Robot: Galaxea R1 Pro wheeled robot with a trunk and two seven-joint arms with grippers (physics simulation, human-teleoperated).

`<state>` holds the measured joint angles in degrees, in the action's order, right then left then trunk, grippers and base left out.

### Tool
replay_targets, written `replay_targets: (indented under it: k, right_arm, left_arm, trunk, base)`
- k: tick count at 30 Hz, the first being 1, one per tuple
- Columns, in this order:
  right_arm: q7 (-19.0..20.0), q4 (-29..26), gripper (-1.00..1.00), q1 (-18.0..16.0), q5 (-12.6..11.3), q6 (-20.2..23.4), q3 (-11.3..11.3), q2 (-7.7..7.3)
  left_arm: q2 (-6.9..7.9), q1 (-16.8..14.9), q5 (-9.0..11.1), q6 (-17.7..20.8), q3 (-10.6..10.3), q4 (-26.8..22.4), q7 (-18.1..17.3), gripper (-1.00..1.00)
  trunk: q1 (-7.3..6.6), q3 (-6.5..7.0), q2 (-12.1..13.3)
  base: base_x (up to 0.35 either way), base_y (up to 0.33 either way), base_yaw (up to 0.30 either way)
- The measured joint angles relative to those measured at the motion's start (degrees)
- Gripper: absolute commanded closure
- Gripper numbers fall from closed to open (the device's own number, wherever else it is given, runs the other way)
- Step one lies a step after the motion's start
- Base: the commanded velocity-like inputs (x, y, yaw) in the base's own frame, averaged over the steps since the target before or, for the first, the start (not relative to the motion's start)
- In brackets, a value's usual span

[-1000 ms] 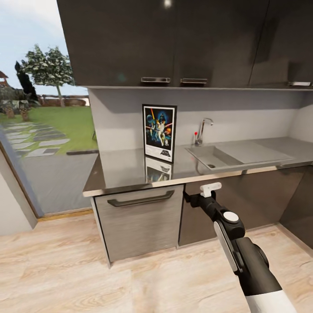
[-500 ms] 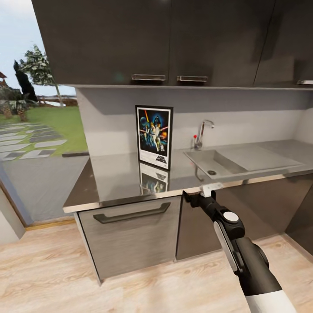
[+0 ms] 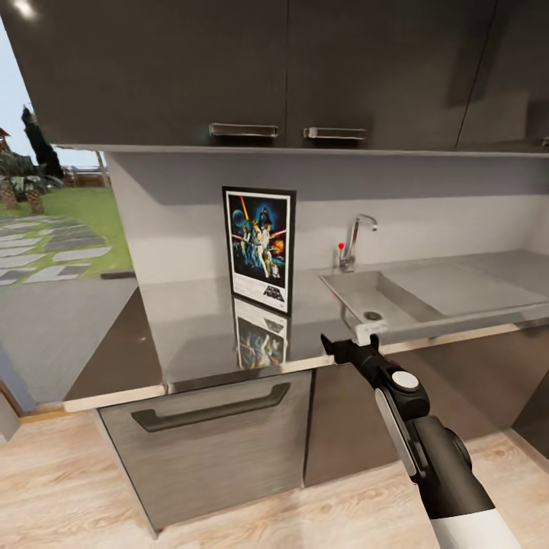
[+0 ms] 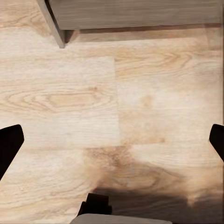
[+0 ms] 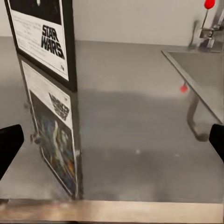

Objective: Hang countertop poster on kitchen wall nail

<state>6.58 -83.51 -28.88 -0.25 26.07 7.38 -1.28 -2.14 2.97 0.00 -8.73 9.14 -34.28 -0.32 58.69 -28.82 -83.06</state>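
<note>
The head view looks forward and down from behind the right tool, onto the counter and the poster beyond it. The right wrist view sits low at the counter's edge, sharing the poster and sink. The left wrist view faces the wood floor closely.

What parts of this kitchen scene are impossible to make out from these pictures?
- Wall nail: too small to find on the pale wall behind the poster, head view.
- Poster's top: cut off by the picture edge, right wrist view.
- Right gripper: just two finger tips at the edges, right wrist view.
- Left gripper: just two finger tips at the edges.
</note>
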Motion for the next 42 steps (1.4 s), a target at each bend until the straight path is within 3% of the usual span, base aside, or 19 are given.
replay_targets:
  k: [7, 27, 42]
  right_arm:
    - [0.0, 0.0, -1.0, 0.0, 0.0, 0.0, 0.0, -0.01]
    - [0.0, 0.0, -1.0, 0.0, 0.0, 0.0, 0.0, -0.02]
    - [-0.1, 0.7, -1.0, 0.0, 0.2, 0.2, -0.6, -0.23]
  left_arm:
    - [0.0, 0.0, 0.0, 0.0, 0.0, 0.0, 0.0, -1.0]
    - [0.0, 0.0, 0.0, -0.1, 0.0, 0.0, 0.1, -1.0]
    - [0.0, 0.0, 0.0, -0.1, 0.0, 0.0, 0.1, -1.0]
  trunk:
    - [0.02, 0.0, 0.0]
    - [0.03, 0.0, 0.0]
    - [0.03, 0.0, 0.0]
  base:
    - [0.195, -0.051, 0.103]
    - [0.01, -0.003, 0.265]
    - [0.0, 0.0, 0.019]
